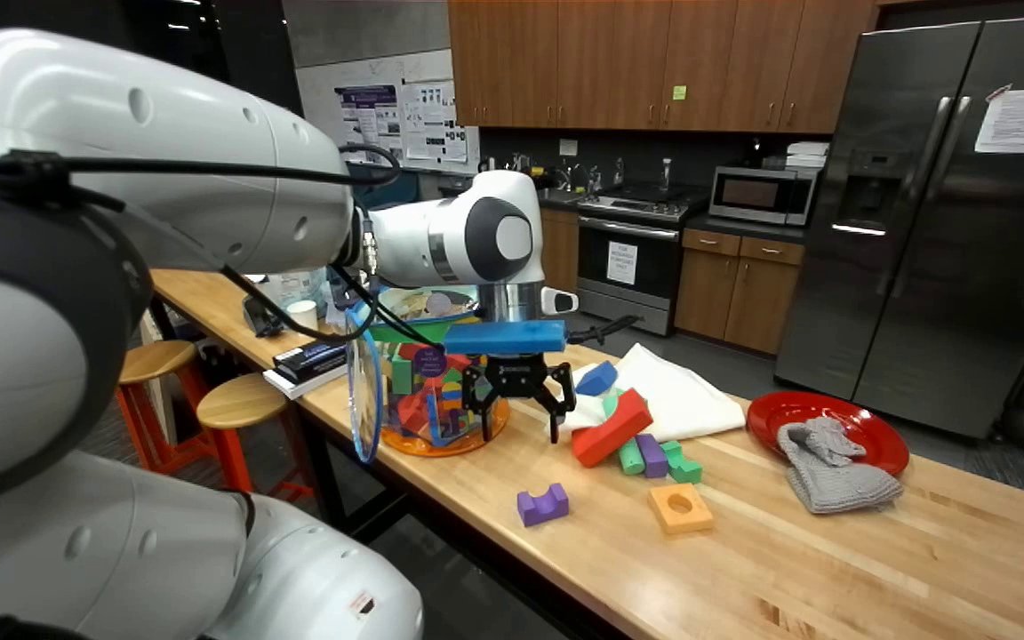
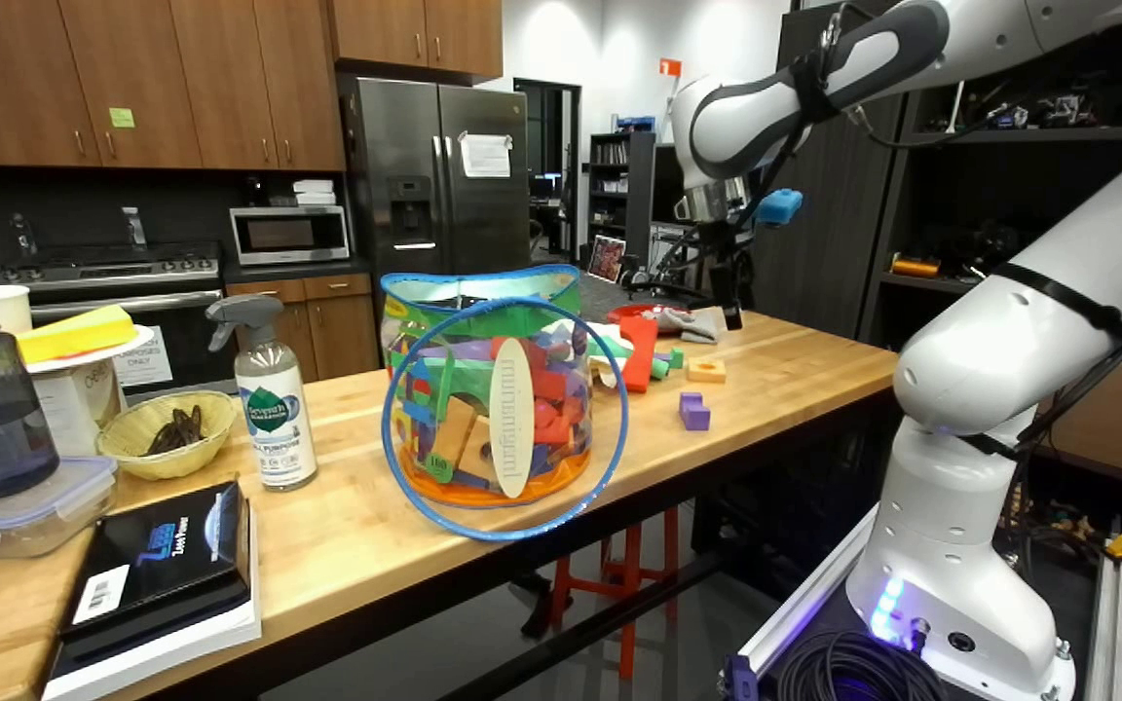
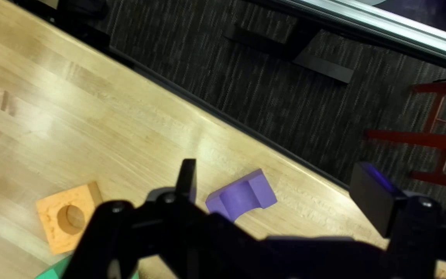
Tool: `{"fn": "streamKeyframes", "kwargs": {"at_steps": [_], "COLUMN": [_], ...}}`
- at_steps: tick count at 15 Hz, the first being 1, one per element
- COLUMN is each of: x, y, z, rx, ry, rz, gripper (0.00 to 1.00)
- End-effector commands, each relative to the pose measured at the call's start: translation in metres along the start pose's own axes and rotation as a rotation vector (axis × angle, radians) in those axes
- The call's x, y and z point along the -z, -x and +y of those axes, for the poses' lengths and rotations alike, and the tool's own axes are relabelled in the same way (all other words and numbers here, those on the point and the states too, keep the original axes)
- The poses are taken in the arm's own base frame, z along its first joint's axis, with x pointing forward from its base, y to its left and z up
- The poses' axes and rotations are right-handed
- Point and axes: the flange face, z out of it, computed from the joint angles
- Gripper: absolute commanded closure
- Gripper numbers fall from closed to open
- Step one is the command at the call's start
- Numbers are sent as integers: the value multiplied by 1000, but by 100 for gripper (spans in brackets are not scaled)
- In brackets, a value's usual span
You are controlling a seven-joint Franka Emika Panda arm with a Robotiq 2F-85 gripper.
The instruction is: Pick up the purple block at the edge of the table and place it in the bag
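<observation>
In an exterior view I'm shot from just beside my arm, 7 to 10 o'clock, facing across the table to the fridge near 2. In an exterior view, shot from farther off, along the table's length, base at 4. Both share the bag. Wrist: close, aimed down, my gripper at 6. All three catch the purple block.

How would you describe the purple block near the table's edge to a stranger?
On the long wooden table, find the see-through bag. Right of it in both exterior views, near the edge, sits the purple block. It has a scooped curve and lies by itself, while another purple block lies between green pieces.
</observation>
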Motion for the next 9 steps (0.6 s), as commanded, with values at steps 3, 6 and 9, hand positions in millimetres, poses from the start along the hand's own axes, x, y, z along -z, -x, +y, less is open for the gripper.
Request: {"fn": "streamKeyframes", "kwargs": {"at_steps": [3, 6, 9], "x": [-28, -45, -55], "y": [-6, -5, -6], "z": [-16, -19, -20], "rx": [-6, -26, -63], "ry": [54, 99, 191], "rz": [-2, 13, 46], "gripper": [0, 0, 0]}}
